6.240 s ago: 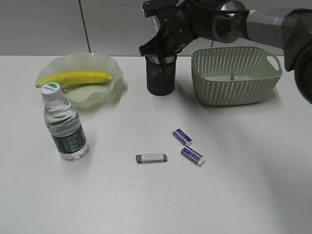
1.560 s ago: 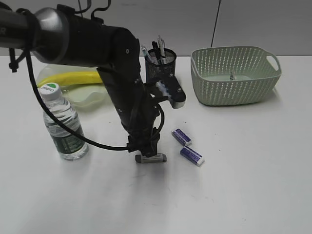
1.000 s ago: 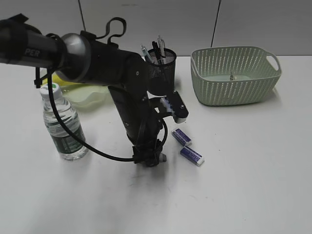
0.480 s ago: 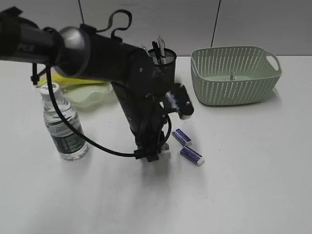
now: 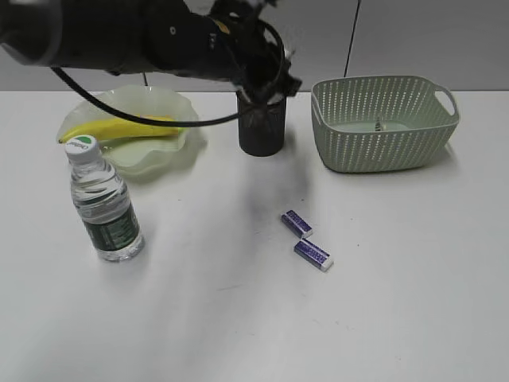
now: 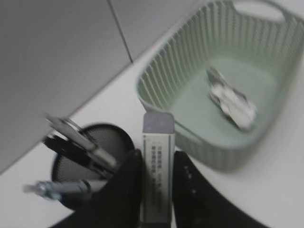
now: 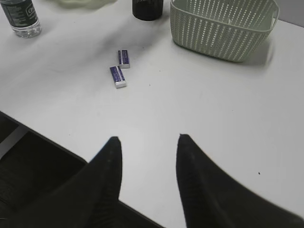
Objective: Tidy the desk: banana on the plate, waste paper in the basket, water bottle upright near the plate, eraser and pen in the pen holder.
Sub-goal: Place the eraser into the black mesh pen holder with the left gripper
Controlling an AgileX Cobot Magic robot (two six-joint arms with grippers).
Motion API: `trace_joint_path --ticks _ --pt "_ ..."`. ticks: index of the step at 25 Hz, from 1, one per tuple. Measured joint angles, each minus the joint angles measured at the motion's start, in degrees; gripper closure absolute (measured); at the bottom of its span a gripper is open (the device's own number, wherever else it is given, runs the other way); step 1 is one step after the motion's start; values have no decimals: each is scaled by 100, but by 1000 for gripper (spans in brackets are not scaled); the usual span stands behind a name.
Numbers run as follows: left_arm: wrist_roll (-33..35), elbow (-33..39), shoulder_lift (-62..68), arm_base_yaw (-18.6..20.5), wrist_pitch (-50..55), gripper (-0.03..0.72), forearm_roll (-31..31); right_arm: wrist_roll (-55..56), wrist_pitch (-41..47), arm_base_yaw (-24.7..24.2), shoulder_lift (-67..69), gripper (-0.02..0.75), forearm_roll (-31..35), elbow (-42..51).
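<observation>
My left gripper [image 6: 158, 159] is shut on a grey eraser [image 6: 158, 137] and holds it in the air beside the black mesh pen holder [image 6: 90, 161], which has several pens [image 6: 78, 142] in it. In the exterior view the left arm reaches over the pen holder [image 5: 262, 127]. Two blue-and-white erasers [image 5: 297, 224] [image 5: 313, 255] lie on the desk [image 5: 238, 318]. The banana [image 5: 119, 127] lies on the plate [image 5: 179, 107]. The water bottle [image 5: 103, 203] stands upright in front of the plate. The waste paper [image 6: 232, 99] lies in the basket [image 5: 386, 119]. My right gripper [image 7: 148, 140] is open and empty over the desk's front edge.
The right wrist view shows the two erasers [image 7: 123, 58] [image 7: 118, 76], the basket [image 7: 223, 26], the pen holder [image 7: 147, 8] and the bottle [image 7: 21, 16] far ahead. A dark drop lies past the desk edge [image 7: 42, 142].
My left gripper closed on the grey eraser on the desk, then lifted it up and back to the pen holder. The grey eraser's spot on the desk is now bare.
</observation>
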Motion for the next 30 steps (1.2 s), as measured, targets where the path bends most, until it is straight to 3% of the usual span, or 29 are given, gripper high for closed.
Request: trace_joint_path --ticks 3,7,20,30 --pt "-58 16 58 107 -1280 546 -910 0 0 0 0 420 0 0" --pt "-105 16 348 191 -2377 546 -1440 0 0 0 0 420 0 0" --pt "-401 -784 1397 226 -2391 546 -1550 0 -5 0 0 420 0 0" --pt "-414 -832 1606 400 -2325 535 -1752 0 -5 0 0 420 -5 0"
